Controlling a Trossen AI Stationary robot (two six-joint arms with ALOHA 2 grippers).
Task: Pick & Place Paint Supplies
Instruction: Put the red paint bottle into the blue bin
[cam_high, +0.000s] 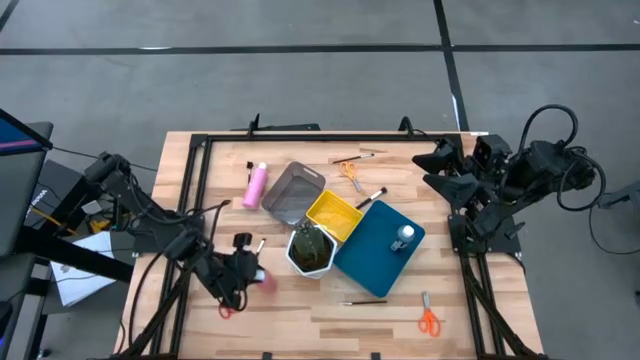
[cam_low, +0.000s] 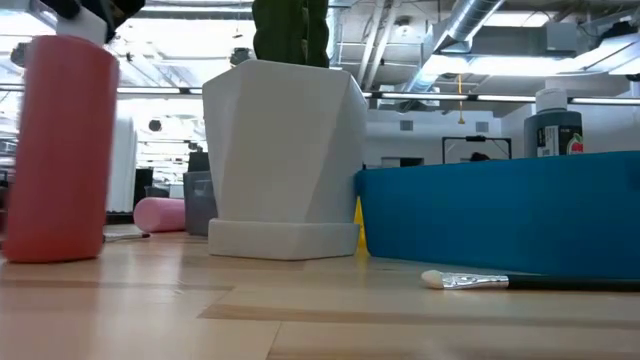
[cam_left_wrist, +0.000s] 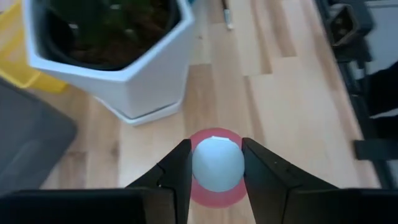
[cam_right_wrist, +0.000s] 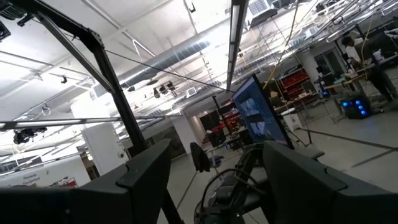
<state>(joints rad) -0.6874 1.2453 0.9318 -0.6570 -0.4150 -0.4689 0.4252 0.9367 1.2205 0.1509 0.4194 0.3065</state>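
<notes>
The pink bottle (cam_left_wrist: 214, 167) is standing upright on the table (cam_high: 300, 305), just beside the white pot (cam_high: 311, 250), on the side away from the blue tray (cam_high: 370, 262). Its round pale cap is gripped by the left gripper (cam_left_wrist: 215, 163), which is seen from above in the left wrist view. The two dark fingers (cam_left_wrist: 176, 174) are pressed against the cap, one on each side, and are only as far apart as the cap is wide. So the bottle is held, but it looks as if it has not been lifted, since its bottom sits on the wood in the low view. The bottle should probably be lifted straight up first, so that it is not tipped over or dragged. The grip is only on the smooth round cap, so a firm squeeze is needed or the bottle could slip out. The white pot is very close, so care should be taken that it is not bumped when the bottle is carried to a tray. A second pink bottle (cam_high: 256, 185) is lying on the far side of the grey tray (cam_high: 292, 192) from the pot. The right gripper (cam_right_wrist: 211, 168) is parked well away from the pot, high above the table, with its fingers spread apart and nothing between them.
</notes>
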